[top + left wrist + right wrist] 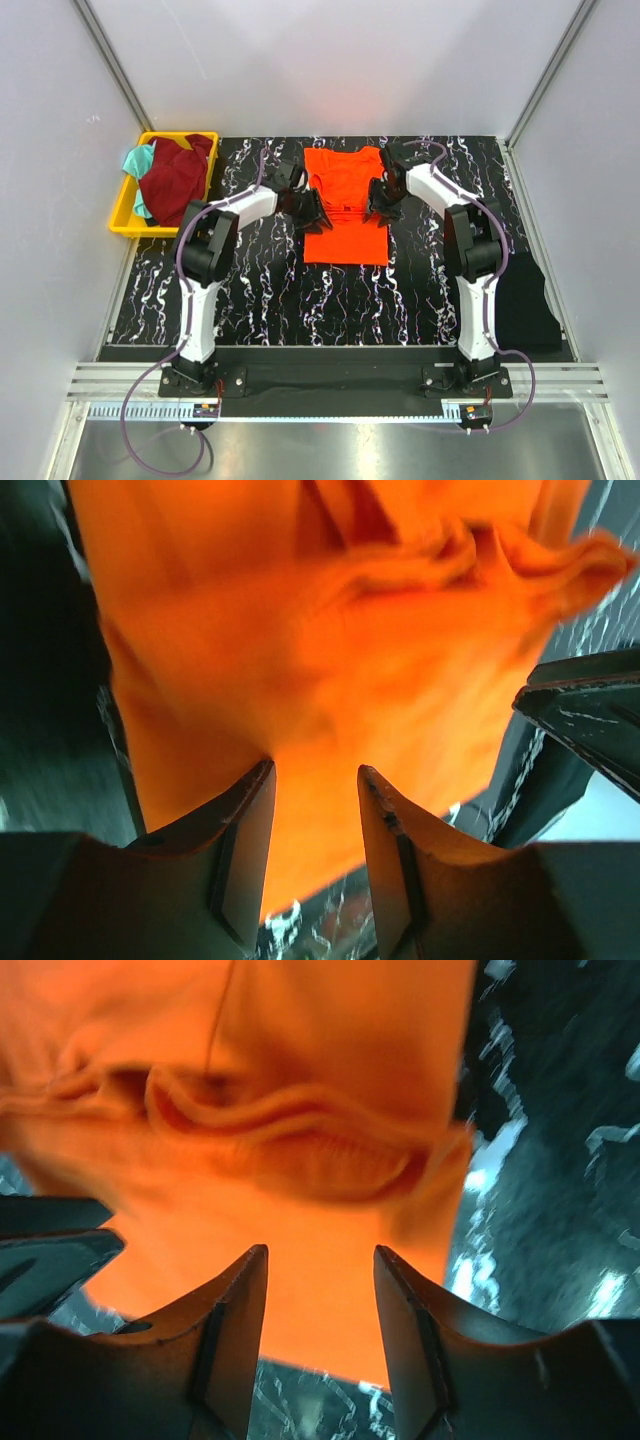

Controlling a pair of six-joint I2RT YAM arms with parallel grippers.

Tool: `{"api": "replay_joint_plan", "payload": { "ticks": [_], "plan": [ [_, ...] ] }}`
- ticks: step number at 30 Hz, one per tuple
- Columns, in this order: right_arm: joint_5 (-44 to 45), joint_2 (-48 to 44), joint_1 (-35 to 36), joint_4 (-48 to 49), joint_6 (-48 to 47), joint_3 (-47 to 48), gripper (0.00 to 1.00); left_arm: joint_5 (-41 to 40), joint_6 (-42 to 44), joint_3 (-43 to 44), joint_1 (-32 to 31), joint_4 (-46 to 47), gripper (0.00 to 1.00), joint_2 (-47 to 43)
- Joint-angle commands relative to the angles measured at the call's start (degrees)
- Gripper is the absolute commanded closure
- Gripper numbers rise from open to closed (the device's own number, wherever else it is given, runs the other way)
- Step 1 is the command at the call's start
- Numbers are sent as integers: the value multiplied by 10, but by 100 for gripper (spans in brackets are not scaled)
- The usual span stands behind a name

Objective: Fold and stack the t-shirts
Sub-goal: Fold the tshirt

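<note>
An orange t-shirt [344, 205] lies on the black marbled table [260, 290], with a bunched crease across its middle. My left gripper [310, 212] is at the shirt's left edge and my right gripper [378, 200] at its right edge, facing each other. In the left wrist view the left gripper [315, 770] is open, with orange cloth [300, 650] just past its tips and nothing between the fingers. In the right wrist view the right gripper [320, 1250] is open over the shirt [300, 1040], also empty.
A yellow bin [125, 205] at the back left holds a maroon shirt [175, 180] and a teal one [135, 160]. A black cloth [525, 300] lies at the table's right edge. White walls enclose the table.
</note>
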Motion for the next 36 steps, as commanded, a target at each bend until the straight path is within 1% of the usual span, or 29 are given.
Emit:
{"api": "replay_joint_plan", "payload": {
  "ticks": [1,6,9,11,12,13,15,16,18,19,22,24,28,33,34,36],
  "plan": [
    [64,34,-4,-1,-15,55,46,14,-6,58,7,36,57,23],
    [78,79,-5,-9,-24,111,46,26,-13,98,18,36,57,61],
    [92,102,-4,-22,-38,170,45,26,-14,121,31,39,57,73],
    [106,139,-5,-41,-47,248,44,37,-21,148,41,43,57,95],
    [110,148,-6,-49,-53,248,44,39,-21,157,45,43,57,95],
    [112,159,-6,-62,-57,288,43,40,-21,167,50,45,57,107],
    [126,179,-8,-77,-69,331,42,38,-20,187,57,50,56,117],
    [129,203,-10,-99,-71,381,42,37,-18,211,63,50,56,122],
    [119,225,-17,-119,-70,426,41,45,-21,231,69,49,56,132],
    [117,220,-18,-124,-67,436,41,48,-25,244,75,50,55,130],
    [116,188,-19,-122,-61,410,41,48,-17,245,77,49,55,104],
    [116,155,-18,-123,-55,388,41,44,-13,215,77,47,54,66],
    [101,97,-8,-120,-53,301,39,35,-7,124,69,53,54,-8],
    [99,48,27,-111,-52,231,37,16,-3,2,56,68,55,-78],
    [101,44,39,-103,-48,209,34,9,-3,-15,54,72,55,-98],
    [102,36,50,-93,-42,188,32,5,-3,-38,53,73,54,-110]
  ]
}}
